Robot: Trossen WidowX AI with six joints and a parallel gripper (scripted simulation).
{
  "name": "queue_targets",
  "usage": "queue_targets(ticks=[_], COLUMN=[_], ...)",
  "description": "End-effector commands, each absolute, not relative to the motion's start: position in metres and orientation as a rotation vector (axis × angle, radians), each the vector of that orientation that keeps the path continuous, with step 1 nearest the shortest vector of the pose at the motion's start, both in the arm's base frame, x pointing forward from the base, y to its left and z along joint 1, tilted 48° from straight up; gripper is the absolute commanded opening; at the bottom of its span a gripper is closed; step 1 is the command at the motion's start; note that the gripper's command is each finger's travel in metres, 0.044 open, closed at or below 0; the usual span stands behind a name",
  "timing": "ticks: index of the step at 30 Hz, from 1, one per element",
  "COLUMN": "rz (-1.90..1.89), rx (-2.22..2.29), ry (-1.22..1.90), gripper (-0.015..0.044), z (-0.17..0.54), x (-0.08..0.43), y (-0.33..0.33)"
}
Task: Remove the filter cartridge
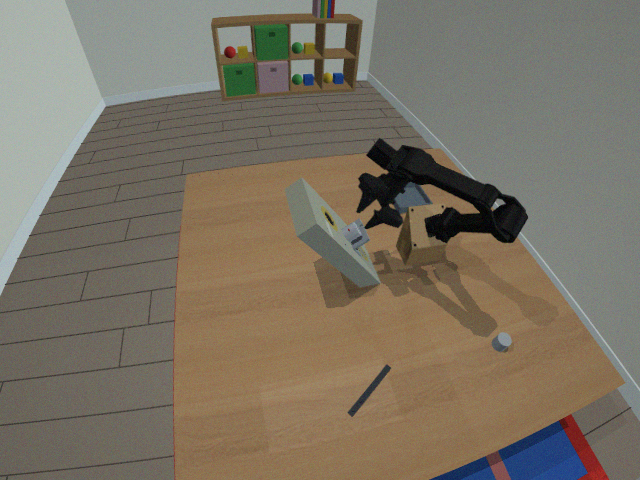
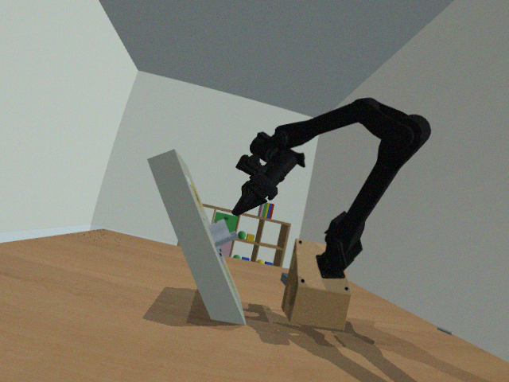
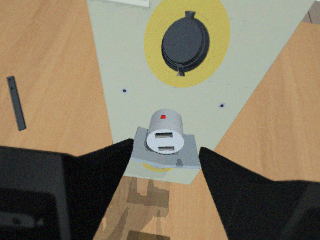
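Cartridge (image 3: pixel 165 132) rests in panel's grey bracket, apart from spread, empty claw (image 3: pixel 162 162)

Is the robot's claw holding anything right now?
No. The gripper is open and empty, its fingers apart on either side of the cartridge sitting in the grey bracket on the panel.

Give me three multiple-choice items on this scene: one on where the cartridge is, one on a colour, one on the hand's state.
1. Where is the cartridge?
A. on top of the wooden box
B. on the table by the dark strip
C. in the small grey bracket on the panel

2. What colour is the ring round the dark socket?
A. yellow
B. red
C. blue

3. How is the hand?
A. shut on the cartridge
B. open, holding nothing
C. shut on nothing

Answers: 1 C, the wrist view shows it seated in the bracket; 2 A, yellow circles the empty socket; 3 B, the fingers stand apart, either side of the cartridge.
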State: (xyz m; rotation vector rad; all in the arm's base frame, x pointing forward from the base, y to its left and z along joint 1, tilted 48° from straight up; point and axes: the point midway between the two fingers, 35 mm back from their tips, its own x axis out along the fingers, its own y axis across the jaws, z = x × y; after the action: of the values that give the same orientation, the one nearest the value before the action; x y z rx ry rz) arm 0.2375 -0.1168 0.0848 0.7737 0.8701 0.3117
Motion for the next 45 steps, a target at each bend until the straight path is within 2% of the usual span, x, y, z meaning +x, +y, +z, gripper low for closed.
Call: queue_targets(ticks=[1, 31, 34, 42, 45], rz=[0.303, 0.306, 0.309, 0.309, 0.309], rx=[0.797, 0.799, 0.787, 0.787, 0.787], ry=[0.889, 0.885, 0.881, 0.881, 0.881], gripper=[0.0305, 0.0305, 0.0226, 0.0173, 0.0094], z=[0.078, 0.055, 0.058, 0.058, 0.058], x=[0.239, 0.265, 0.266, 0.266, 0.266], y=[-0.112, -0.088, -0.09, -0.09, -0.09])
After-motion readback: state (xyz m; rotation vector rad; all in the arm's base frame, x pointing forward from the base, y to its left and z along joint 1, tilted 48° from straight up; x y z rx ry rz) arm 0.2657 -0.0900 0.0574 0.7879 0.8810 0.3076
